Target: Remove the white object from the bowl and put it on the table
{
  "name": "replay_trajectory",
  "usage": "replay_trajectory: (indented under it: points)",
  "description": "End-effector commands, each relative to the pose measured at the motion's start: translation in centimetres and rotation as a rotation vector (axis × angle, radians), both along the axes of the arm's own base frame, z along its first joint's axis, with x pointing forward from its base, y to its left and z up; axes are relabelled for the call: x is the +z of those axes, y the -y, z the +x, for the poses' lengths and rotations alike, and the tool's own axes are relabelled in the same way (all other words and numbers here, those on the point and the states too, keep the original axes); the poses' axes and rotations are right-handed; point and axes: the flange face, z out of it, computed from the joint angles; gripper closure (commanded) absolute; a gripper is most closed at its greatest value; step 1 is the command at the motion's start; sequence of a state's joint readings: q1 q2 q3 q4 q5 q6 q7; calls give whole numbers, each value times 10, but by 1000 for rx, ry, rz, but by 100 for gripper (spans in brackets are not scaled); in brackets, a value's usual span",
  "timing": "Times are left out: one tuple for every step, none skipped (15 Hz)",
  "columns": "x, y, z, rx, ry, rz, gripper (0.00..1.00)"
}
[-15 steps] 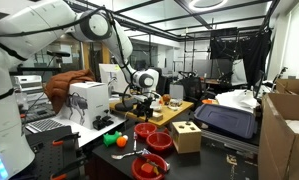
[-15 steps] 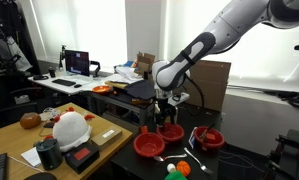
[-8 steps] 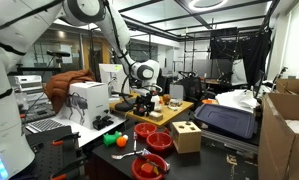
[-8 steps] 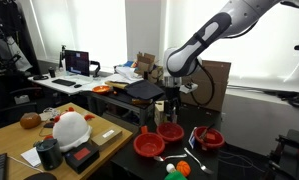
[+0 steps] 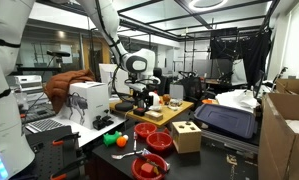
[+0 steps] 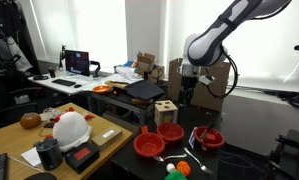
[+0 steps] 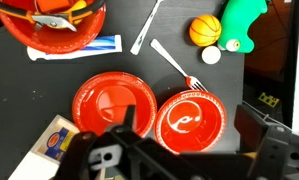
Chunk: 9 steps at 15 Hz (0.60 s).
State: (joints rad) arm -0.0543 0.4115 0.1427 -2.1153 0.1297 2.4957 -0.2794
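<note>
The white object (image 6: 70,129), a rounded white lump, sits on the pale wooden slab of the table (image 6: 19,135), far from the gripper; I cannot tell what lies under it. It is not in the wrist view. My gripper (image 6: 186,98) hangs high above the red bowls (image 6: 170,130) and also shows in an exterior view (image 5: 139,98). In the wrist view the gripper (image 7: 189,140) is open and empty, over two empty red bowls, one at the left (image 7: 114,103) and one at the right (image 7: 189,122), on the dark table top (image 7: 49,90).
A third red bowl (image 7: 59,25) holds several small items. An orange ball (image 7: 204,30), a green toy (image 7: 244,25), a tiny white ball (image 7: 210,56) and metal cutlery (image 7: 174,62) lie nearby. A wooden block box (image 5: 186,136) stands beside the bowls. A white box (image 5: 89,100) stands at the bench edge.
The gripper has risen from just above the bowls and shifted a little sideways, still over them. The white lump and the bowls have not moved.
</note>
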Motion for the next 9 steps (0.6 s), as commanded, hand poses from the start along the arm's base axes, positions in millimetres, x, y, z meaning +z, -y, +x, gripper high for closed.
replay_trajectory:
  points:
    - [41,32,-55,-57,99,18,0]
    - [50,40,-65,-73,120,23,0]
    - [60,47,-76,-90,136,36,0]
    - [68,56,-87,-115,151,41,0]
    - [77,62,-97,-131,160,60,0]
    - [85,67,-105,-145,168,68,0]
    - [93,71,-113,-150,177,77,0]
    - [101,74,-120,-156,188,79,0]
    - [108,77,-126,-168,191,80,0]
